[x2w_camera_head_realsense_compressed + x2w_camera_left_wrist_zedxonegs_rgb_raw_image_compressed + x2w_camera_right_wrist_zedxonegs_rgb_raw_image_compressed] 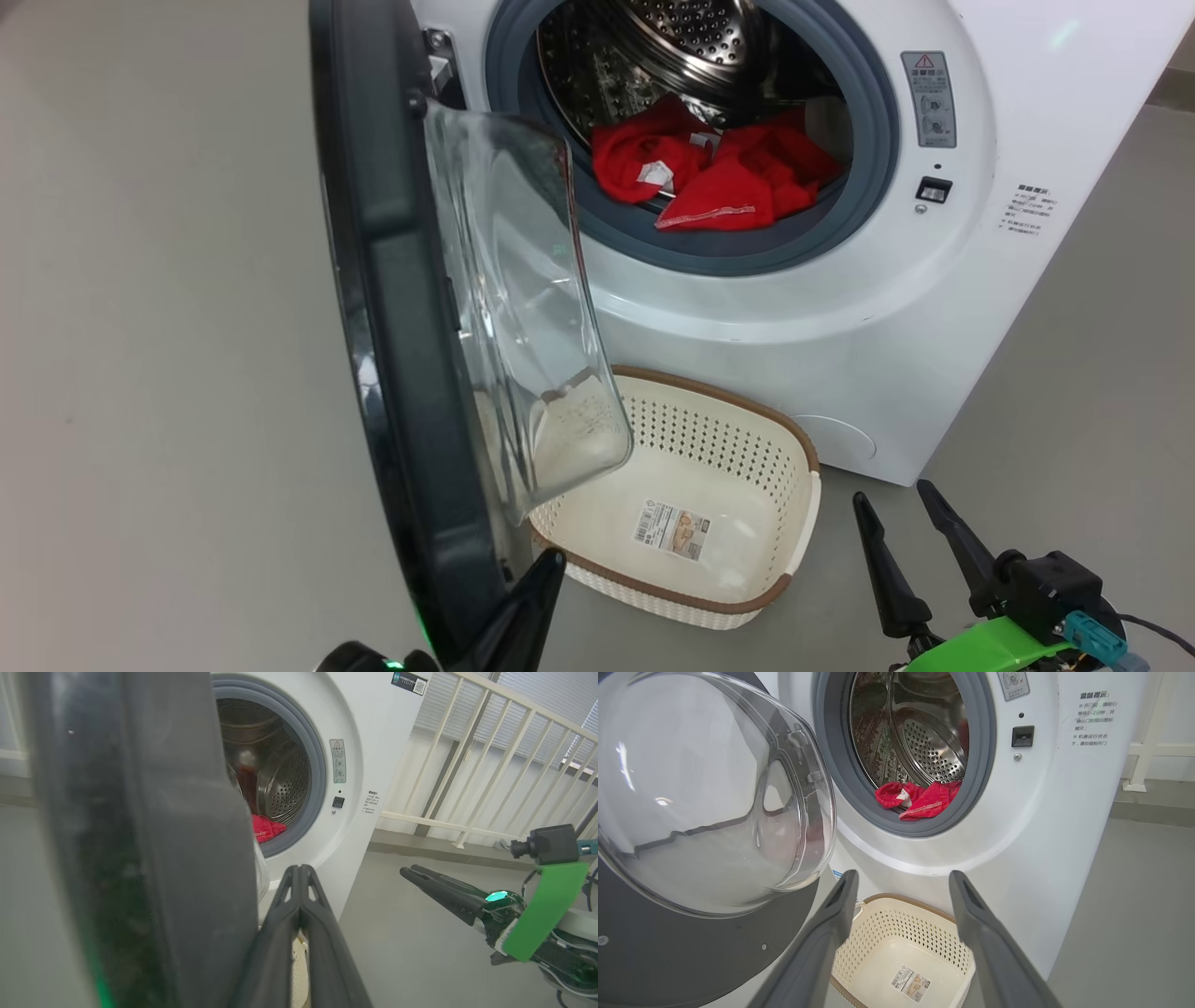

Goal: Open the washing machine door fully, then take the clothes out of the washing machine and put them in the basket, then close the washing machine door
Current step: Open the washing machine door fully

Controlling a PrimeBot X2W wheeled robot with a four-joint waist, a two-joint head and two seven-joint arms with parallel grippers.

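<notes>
i'm looking in on what is reading as a plain indoor laundry corner, more like a test space than a lived-in room. a white washing machine (840, 327) is standing free at my twelve o'clock on a smooth grey floor (140, 373) that is spreading out at nine and three o'clock. a white railing (444, 825) is running along at about two o'clock, with slatted blinds (542, 690) hanging beyond it. printed notices (1093, 718) and a qr sticker (409, 682) are showing on the machine's front, and a plastic basket (728, 401) is sitting on the floor at its foot.
</notes>
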